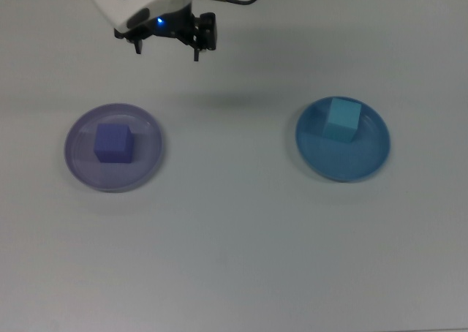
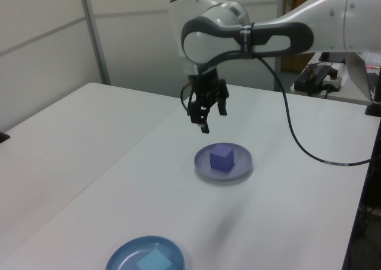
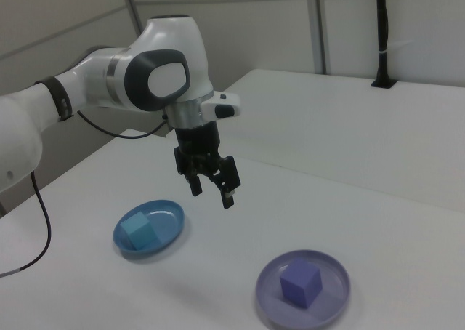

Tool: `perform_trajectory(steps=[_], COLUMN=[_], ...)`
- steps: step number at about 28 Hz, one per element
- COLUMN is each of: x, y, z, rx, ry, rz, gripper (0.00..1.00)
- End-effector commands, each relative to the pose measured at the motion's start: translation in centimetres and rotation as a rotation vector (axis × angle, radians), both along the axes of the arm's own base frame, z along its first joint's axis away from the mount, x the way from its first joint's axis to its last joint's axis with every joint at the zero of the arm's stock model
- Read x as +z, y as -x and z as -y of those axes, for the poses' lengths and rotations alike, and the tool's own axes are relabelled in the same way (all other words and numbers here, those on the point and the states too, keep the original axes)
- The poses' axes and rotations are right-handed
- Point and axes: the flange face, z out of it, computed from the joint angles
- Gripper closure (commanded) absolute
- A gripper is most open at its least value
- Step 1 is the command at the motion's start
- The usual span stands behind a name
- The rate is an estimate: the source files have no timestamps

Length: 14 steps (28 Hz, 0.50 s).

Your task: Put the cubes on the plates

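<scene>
The big white robot arm with dark grey joints reaches out high above the table. In the right view it comes in from the right view's left and bends down at a round white elbow. In the left view it comes in from the left view's right, with a black cable hanging from it in a loop. A small blue light glows on its top. At its end hangs the black two-finger gripper, pointing down. Its two thin fingers are spread apart with nothing between them. It hangs in the air and touches nothing.
</scene>
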Motion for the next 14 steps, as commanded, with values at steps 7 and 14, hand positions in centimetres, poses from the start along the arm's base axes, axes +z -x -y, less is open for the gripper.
perform_trajectory(steps=[7, 14], x=[2.4, 2.7], y=[2.1, 2.4], z=[1.6, 2.0], rx=[0.013, 0.006], ry=[-0.016, -0.018], rz=[0.01, 0.001], gripper=[0.0, 0.0])
